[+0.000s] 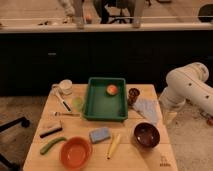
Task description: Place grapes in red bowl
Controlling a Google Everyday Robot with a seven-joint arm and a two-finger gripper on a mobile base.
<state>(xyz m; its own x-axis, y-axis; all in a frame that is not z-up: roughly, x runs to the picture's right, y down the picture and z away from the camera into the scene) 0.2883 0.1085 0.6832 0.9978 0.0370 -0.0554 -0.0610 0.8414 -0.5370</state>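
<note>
A pale wooden counter (85,131) stands on speckled flooring before a long dark cabinet front (50,55). A green rectangular plastic tray (95,107) holds one round orange fruit (112,89). The small bunch of dark reddish-purple grapes (133,94) sits on the counter just beside the tray's right wall, well apart from the bright orange-red round plastic bowl (76,152) at the near edge. The white arm's gripper (171,118) hangs at the counter's right edge, fingers spread, gripping nothing.
</note>
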